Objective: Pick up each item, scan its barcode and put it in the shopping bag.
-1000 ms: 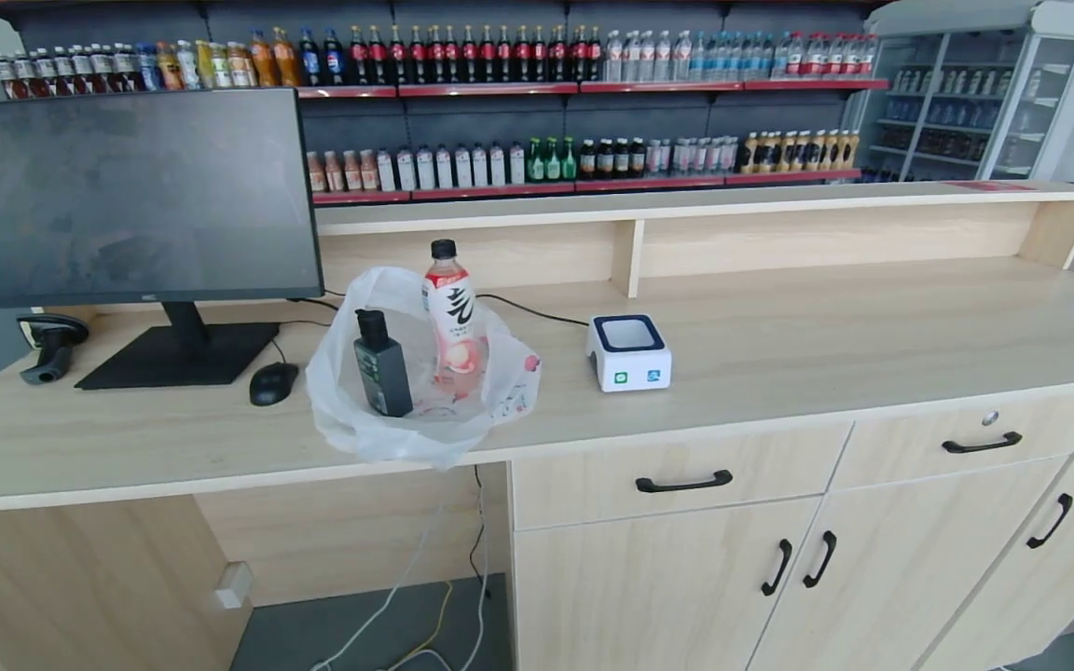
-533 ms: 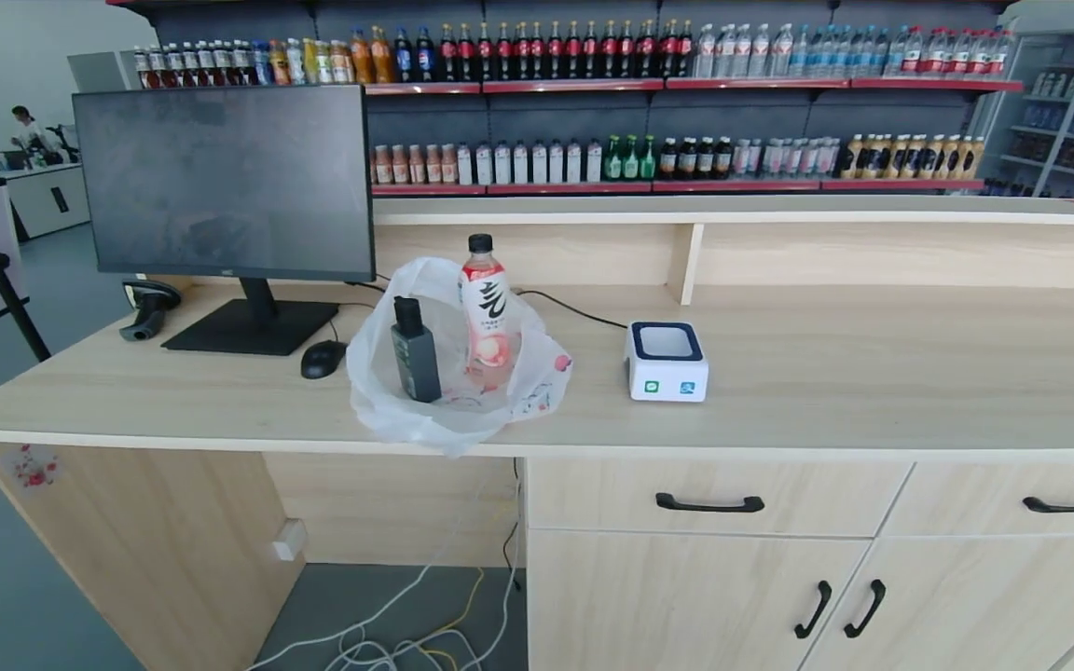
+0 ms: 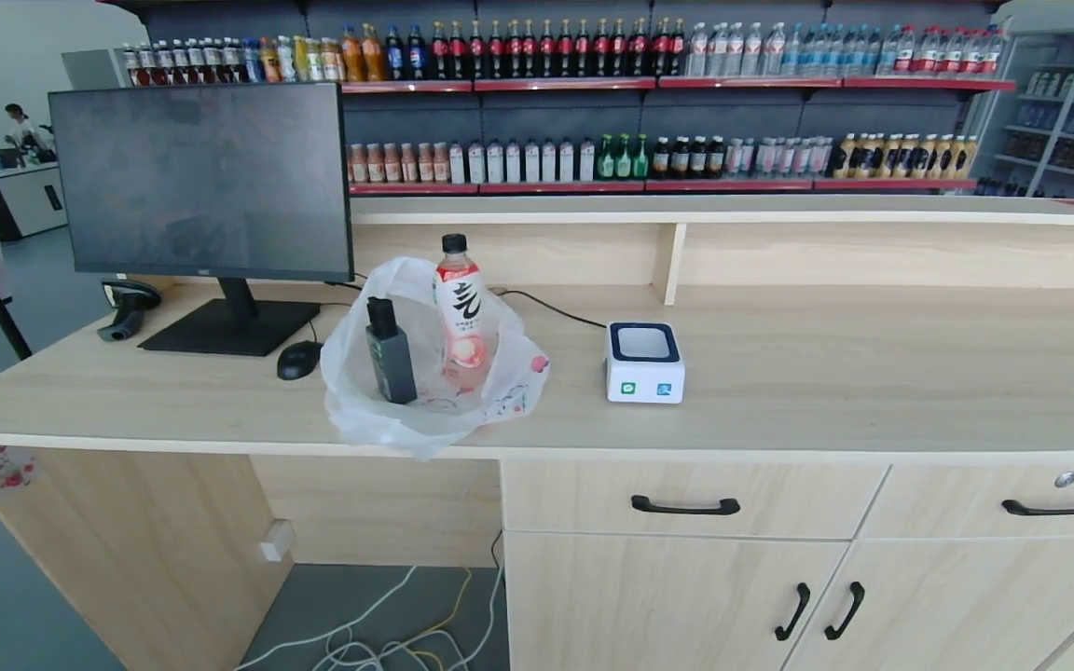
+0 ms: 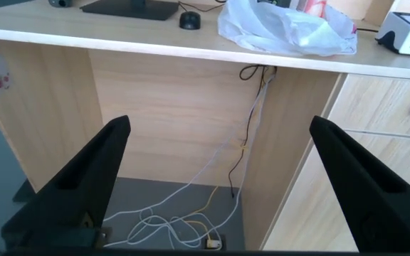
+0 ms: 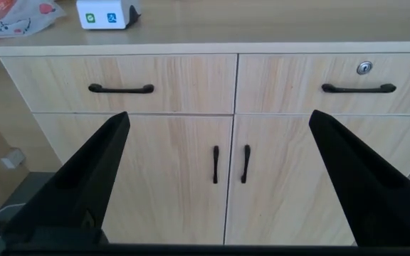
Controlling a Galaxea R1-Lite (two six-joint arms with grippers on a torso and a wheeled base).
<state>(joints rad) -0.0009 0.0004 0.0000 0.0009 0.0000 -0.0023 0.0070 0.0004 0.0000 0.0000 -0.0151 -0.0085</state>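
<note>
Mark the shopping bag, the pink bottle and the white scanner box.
shopping bag (image 3: 360, 421), head view, front plastic wall.
pink bottle (image 3: 459, 309), head view, its label.
white scanner box (image 3: 645, 377), head view, white front face.

Your count on the counter (image 3: 873, 373): shopping bag (image 3: 355, 401) x1 | bottles standing in it x2, you have one pink drink bottle (image 3: 460, 317) and one dark bottle (image 3: 390, 354) | white scanner box (image 3: 645, 365) x1 | monitor (image 3: 201, 182) x1 | mouse (image 3: 298, 359) x1 | handheld scanner (image 3: 127, 309) x1 | far drink shelves (image 3: 546, 86) x2

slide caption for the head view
Pink bottle and dark bottle upright in the shopping bag, scanner beside it on the counter.
</note>
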